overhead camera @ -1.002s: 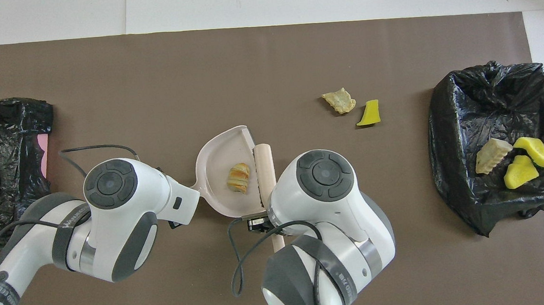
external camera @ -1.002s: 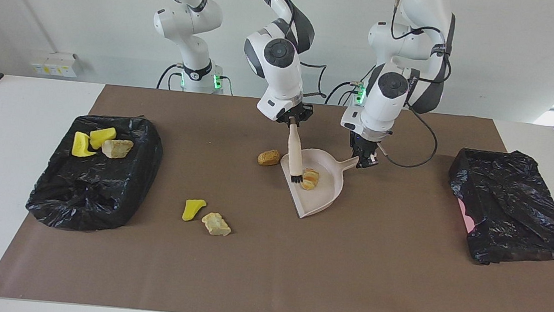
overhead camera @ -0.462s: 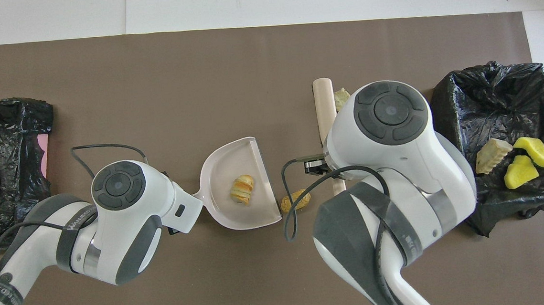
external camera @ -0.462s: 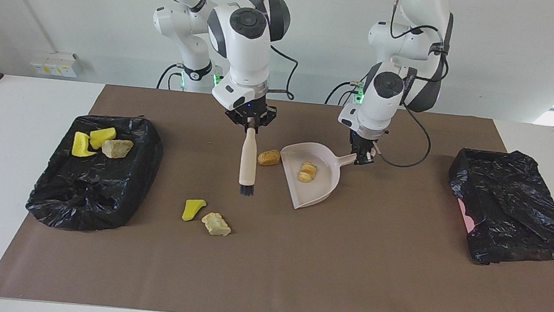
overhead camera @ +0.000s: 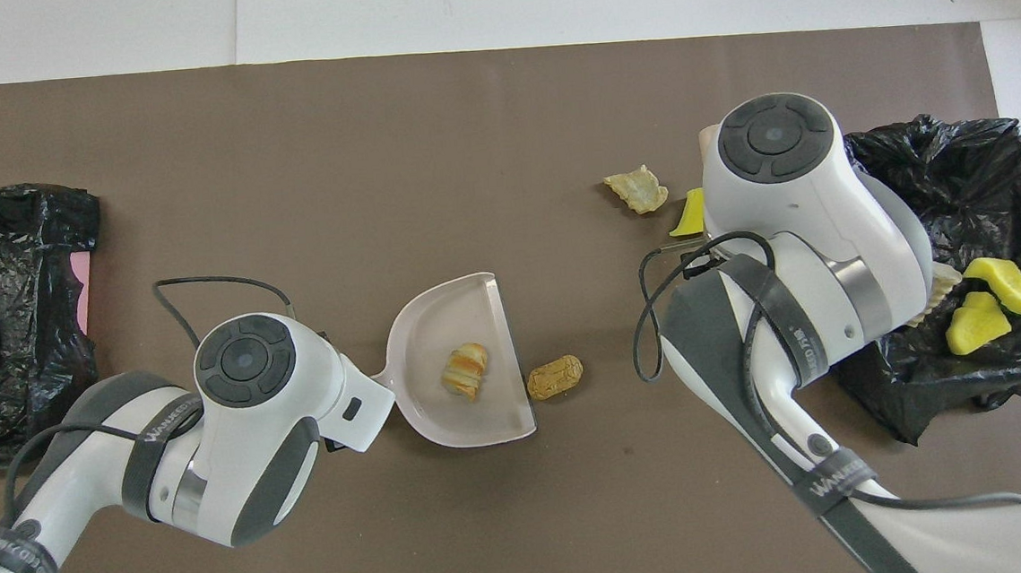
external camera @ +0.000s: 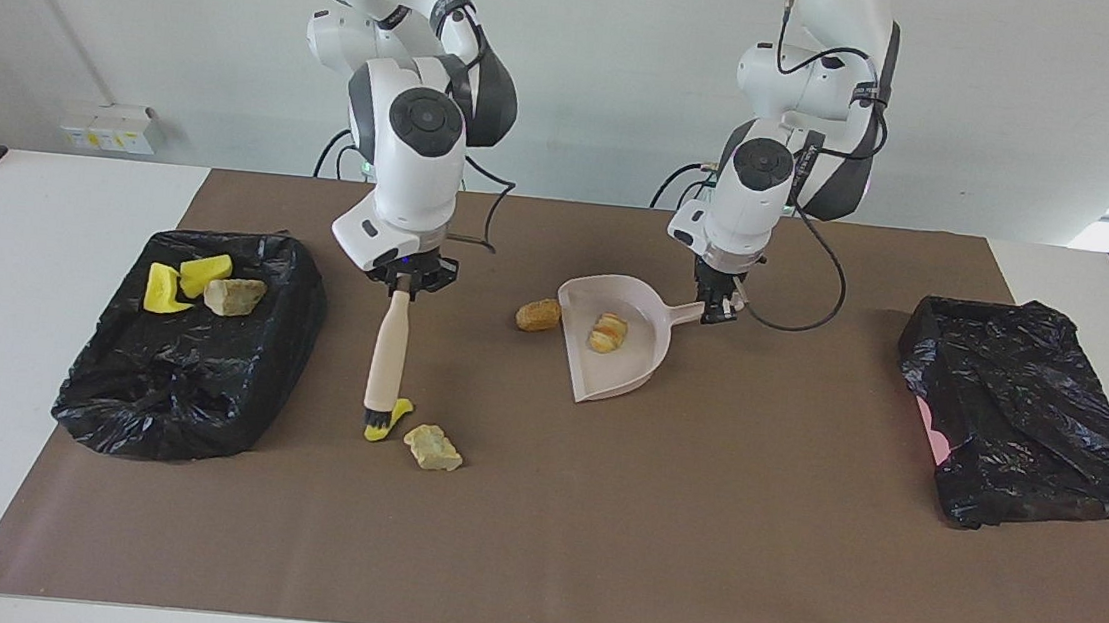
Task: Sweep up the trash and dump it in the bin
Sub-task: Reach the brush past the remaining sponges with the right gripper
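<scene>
Swung away from the dustpan [external camera: 627,343], the right gripper [external camera: 404,281], fingers clamped on the brush [external camera: 387,357], holds bristles above a light, soft yellow wedge [external camera: 398,408]; left gripper [external camera: 715,308] clamps the dustpan's handle.

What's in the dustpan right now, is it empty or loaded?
Loaded, with one piece: a striped beige lump lies in the dustpan, whose handle the left gripper holds. The brown sponge lies outside, beside its rim.
</scene>
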Available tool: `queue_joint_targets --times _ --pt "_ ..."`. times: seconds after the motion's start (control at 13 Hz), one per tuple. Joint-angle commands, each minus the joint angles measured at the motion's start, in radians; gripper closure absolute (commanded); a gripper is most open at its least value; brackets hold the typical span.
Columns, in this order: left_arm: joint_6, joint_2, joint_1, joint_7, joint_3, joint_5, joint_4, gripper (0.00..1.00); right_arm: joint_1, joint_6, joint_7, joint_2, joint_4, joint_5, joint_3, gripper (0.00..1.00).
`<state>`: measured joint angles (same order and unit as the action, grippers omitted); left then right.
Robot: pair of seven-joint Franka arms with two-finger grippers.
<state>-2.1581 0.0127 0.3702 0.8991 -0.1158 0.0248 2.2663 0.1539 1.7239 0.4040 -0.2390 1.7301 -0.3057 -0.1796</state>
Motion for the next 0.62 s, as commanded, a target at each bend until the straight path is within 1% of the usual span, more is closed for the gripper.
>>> queue_joint_targets --times 0.0,0.23,0.31,0.46,0.54 --pt "0.001 0.046 0.015 -0.055 0.011 0.018 0.048 1.00 -0.016 0.011 -0.014 -0.061 -0.018 -0.105 -0.014 1.00" --pt "0.000 0.046 0.016 -0.057 0.011 0.017 0.048 1.00 -0.025 0.077 -0.014 -0.135 -0.015 -0.185 -0.014 1.00" --pt "0.000 0.046 0.015 -0.057 0.011 0.014 0.048 1.00 -0.027 0.094 -0.014 -0.152 -0.014 -0.190 -0.014 1.00" --pt "-0.002 0.046 0.015 -0.058 0.011 0.010 0.048 1.00 -0.031 0.129 -0.019 -0.170 -0.015 -0.216 -0.015 1.00" --pt "-0.002 0.046 0.015 -0.068 0.011 0.010 0.048 1.00 -0.031 0.155 -0.022 -0.175 -0.015 -0.204 -0.017 1.00"
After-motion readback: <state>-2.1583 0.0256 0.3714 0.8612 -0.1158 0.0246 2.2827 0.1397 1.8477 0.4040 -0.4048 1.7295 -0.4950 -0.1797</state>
